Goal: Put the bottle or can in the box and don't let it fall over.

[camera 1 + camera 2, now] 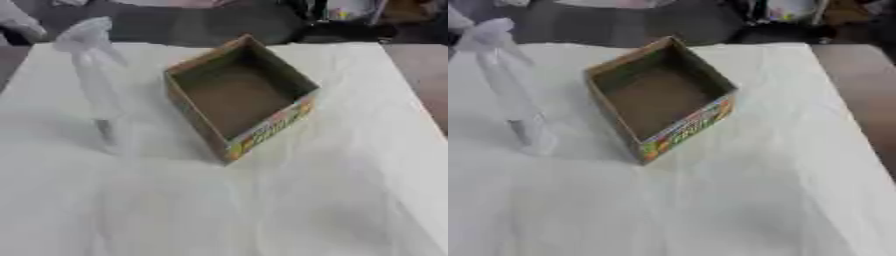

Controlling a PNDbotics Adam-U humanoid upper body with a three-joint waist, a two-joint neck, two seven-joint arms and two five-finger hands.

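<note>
Head stereo pair, looking down; both share box (241, 95) on table (350, 200).

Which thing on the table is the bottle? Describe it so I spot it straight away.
On the white-covered table, find the open cardboard box with a colourful front. The bottle stands left of it, apart: tall, thin, pale and see-through, blurred. Nothing else there stands upright.

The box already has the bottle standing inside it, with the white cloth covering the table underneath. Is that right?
Not quite. The box is empty: the left eye view shows only its bare brown floor. A pale, blurred bottle-like shape stands on the white cloth outside the box, on its left, under a white blur. The cloth does cover the table.
</note>
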